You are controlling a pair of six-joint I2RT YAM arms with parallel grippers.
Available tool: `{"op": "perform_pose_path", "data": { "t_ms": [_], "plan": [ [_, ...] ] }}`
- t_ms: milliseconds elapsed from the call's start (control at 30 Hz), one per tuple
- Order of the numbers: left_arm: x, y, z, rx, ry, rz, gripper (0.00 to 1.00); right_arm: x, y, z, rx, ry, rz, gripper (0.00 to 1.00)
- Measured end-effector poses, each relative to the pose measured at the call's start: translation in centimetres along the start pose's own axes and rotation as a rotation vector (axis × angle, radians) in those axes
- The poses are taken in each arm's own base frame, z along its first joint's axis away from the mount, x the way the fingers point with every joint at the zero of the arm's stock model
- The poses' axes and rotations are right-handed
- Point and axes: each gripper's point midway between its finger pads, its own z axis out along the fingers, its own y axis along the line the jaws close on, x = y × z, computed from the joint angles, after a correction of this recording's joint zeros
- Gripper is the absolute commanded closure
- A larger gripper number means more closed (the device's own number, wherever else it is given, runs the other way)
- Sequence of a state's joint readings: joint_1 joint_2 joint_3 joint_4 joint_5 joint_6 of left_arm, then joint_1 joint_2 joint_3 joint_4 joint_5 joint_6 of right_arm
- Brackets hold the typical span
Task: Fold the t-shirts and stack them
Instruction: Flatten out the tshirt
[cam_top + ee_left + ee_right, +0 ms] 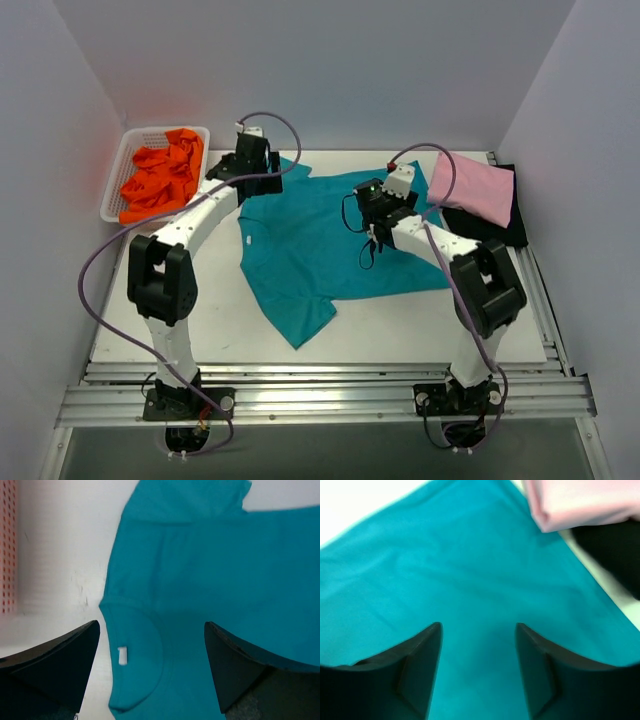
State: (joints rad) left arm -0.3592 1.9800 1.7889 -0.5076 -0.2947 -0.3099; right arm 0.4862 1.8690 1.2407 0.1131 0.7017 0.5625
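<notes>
The teal t-shirt (320, 250) lies spread on the table's middle; its collar with a white tag (122, 655) shows in the left wrist view. My left gripper (255, 160) is open and empty, above the collar edge (150, 625). My right gripper (385, 205) is open and empty, over the shirt's right part (479, 625). A folded pink t-shirt (472, 187) lies on a black t-shirt (495, 222) at the back right; both show in the right wrist view (580, 502). Orange t-shirts (160, 180) fill the basket.
A white mesh basket (118, 175) stands at the back left; its wall shows in the left wrist view (7, 545). White walls close in the table on three sides. A metal rail (320, 395) runs along the near edge.
</notes>
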Motion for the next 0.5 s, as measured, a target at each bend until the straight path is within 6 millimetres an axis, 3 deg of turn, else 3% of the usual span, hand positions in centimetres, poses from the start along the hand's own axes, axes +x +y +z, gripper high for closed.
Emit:
{"op": "perform_pose_path", "data": {
  "t_ms": [67, 233, 333, 400, 500],
  "plan": [
    [2.3, -0.4, -1.3, -0.004, 0.034, 0.010, 0.05, -1.2, -0.6, -2.2, -0.006, -0.030, 0.032, 0.00],
    [12.1, -2.5, -3.5, 0.060, 0.181, 0.037, 0.02, -3.2, -2.6, -6.9, -0.007, -0.085, 0.110, 0.00],
    [18.2, -2.0, -3.7, 0.062, 0.300, 0.040, 0.01, -3.5, -4.0, -8.6, -0.004, -0.098, 0.136, 0.00],
    [20.7, -1.2, -3.8, 0.054, 0.353, 0.031, 0.01, -3.8, -4.8, -9.3, 0.005, -0.103, 0.145, 0.00],
    [22.5, -0.9, -3.7, 0.063, 0.385, 0.012, 0.01, -4.3, -5.5, -9.8, 0.018, -0.112, 0.156, 0.00]
  ]
}}
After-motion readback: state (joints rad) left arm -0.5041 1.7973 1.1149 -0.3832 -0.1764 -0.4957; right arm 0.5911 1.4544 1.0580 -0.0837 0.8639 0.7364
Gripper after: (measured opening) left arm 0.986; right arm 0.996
